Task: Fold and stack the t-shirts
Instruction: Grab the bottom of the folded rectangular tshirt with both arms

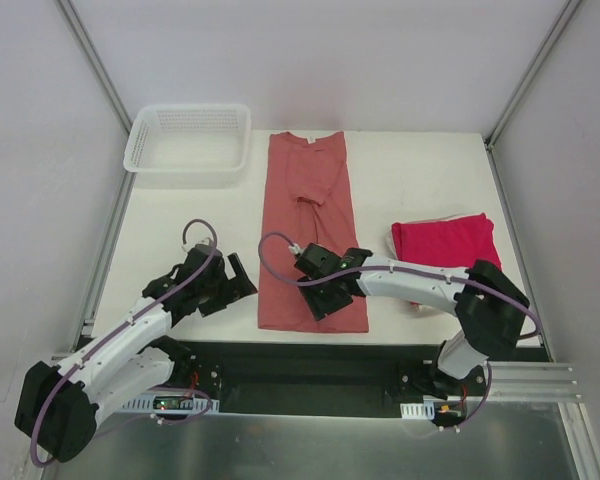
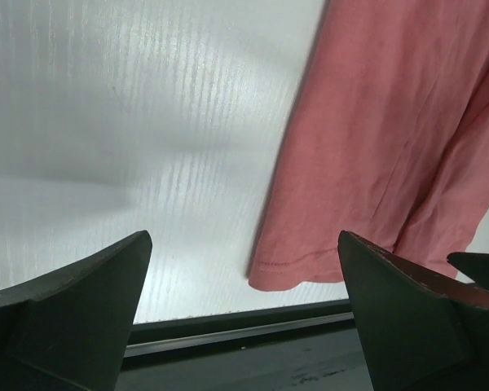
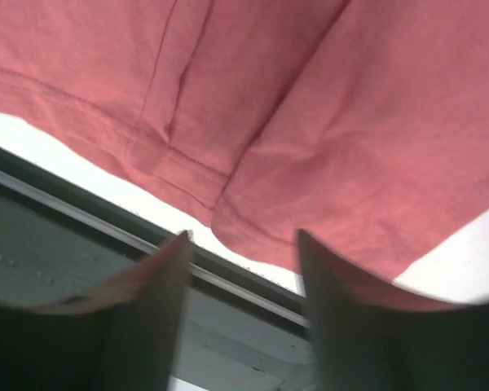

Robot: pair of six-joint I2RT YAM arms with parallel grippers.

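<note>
Pink tee [image 1: 310,200] lies on the counter [image 1: 180,230] as a long narrow strip, sides folded in. It runs from the far edge (collar end) to the near edge (hem end), approx. mid-counter. A sleeve shows on top in the far half.

Crimson tee [image 1: 445,245] is folded into a compact rectangle by the right edge, apart from the pink one. They aren't stacked.

White mesh basket [image 1: 188,138] sits at the far-left corner.

Left end effector [image 1: 242,282] is low over bare counter near the near edge, just left of the pink tee's near-left corner. In the left wrist view the left end effector [image 2: 243,244] has its fingers [image 2: 106,285] spread wide w/ nothing between them. The pink tee [image 2: 391,122] hem corner shows ahead and to the right on the white counter [image 2: 147,122], clear of both fingers.

Right end effector [image 1: 328,305] is over the hem end of the pink tee, by the near edge. In the right wrist view the right end effector [image 3: 240,244] has fingers [image 3: 155,285] parted w/ a clear gap and no cloth pinched. The pink tee [image 3: 310,98] hem, two overlapping layers w/ stitching, lies just past the tips. Can't tell if the tips touch the fabric. A strip of counter [image 3: 33,138] shows between the hem and the counter's near edge.
</note>
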